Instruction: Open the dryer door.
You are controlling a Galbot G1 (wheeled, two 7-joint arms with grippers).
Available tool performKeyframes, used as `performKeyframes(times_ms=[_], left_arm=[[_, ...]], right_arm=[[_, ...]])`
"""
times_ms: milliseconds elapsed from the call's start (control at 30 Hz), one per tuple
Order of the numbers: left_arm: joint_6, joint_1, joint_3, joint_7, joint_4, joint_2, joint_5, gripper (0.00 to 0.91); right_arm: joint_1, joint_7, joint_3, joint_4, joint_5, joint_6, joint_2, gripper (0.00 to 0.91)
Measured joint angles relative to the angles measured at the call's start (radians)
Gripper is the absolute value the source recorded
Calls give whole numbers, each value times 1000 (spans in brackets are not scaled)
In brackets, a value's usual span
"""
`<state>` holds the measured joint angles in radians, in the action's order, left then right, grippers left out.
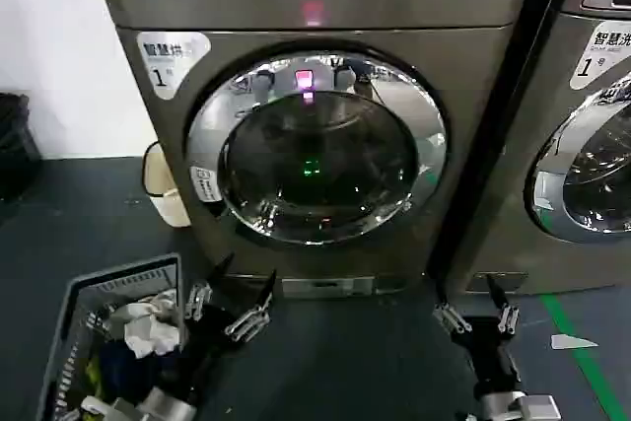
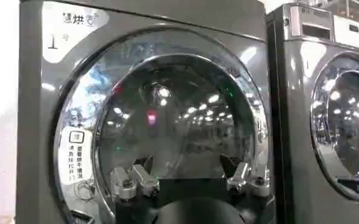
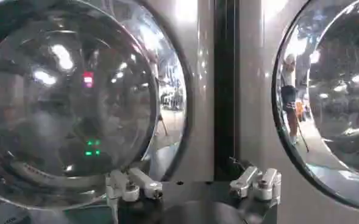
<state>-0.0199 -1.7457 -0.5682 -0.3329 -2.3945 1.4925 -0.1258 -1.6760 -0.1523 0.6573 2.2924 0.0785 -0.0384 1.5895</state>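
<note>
My left gripper (image 1: 229,310) hangs low by the mesh laundry basket (image 1: 74,313), metal fingers spread. Dryer door (image 1: 315,150) sits shut, centre: round, shiny chrome rim, dark domed glass. My right gripper (image 1: 478,318) is low too, fingers apart.

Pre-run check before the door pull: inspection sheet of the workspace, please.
Surface: dark floor, green tape line at the robot's right.
Job's things: dryer door shut, flush in the machine front; a white sticker on its chrome rim at the robot's left.
Clutter: laundry basket with clothes at front left; cream bin beside the dryer.
Hands: left hand open, low before the dryer base; right hand open, low near the gap between the machines. Neither touches the door.
Cables: nothing seen.
Surroundings: neighbouring machine at right, its door also shut; white wall at left.
</note>
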Motion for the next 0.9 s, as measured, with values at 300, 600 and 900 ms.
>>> performKeyframes(times_ms=[300,600,900], left_arm=[[-1,-9,-7,-13,0,-6,-8,907],[-18,-38,-11,-10,-12,-5,13,907],[-15,-51,-8,-10,-25,7,17,907]], right_arm=[[103,-250,53,11,199,-138,-144,907],[304,-335,-4,-107,304,-173,-350,907],[496,-394,-134,-234,360,-169,-512,907]])
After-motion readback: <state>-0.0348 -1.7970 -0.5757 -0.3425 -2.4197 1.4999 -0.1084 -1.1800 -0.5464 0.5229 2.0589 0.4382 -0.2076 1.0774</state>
